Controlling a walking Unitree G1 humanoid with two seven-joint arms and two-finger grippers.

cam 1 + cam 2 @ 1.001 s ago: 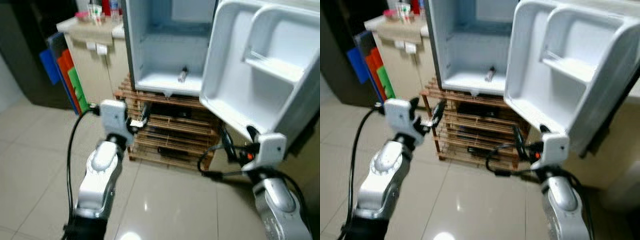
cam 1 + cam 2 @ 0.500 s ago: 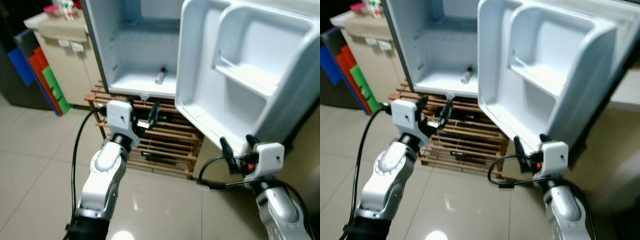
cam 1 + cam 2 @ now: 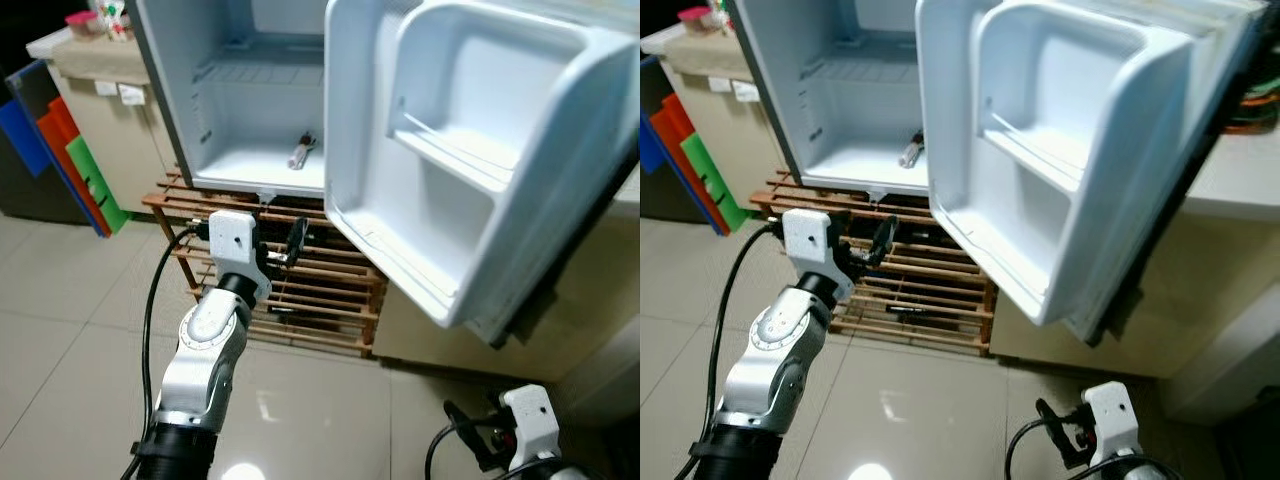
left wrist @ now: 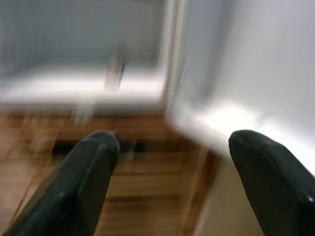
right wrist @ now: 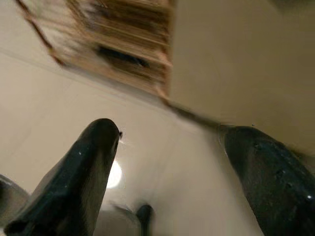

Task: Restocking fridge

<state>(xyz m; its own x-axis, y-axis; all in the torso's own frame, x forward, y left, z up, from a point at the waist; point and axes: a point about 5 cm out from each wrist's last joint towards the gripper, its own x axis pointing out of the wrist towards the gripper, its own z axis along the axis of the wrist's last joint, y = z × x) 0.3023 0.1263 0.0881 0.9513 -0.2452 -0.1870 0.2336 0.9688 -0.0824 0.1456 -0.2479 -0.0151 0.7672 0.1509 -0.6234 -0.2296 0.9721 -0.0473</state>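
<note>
While the small white fridge sits wide open on a slatted wooden rack, a small bottle lies on its floor. The left gripper hovers spread wide just below it, and the right gripper hangs low over the tiles, fingers apart too.

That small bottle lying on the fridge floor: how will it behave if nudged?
The bottle lies on its side on the smooth white fridge floor, so it will probably roll or skid. It looks small, likely light. Material is too blurred to judge.
</note>
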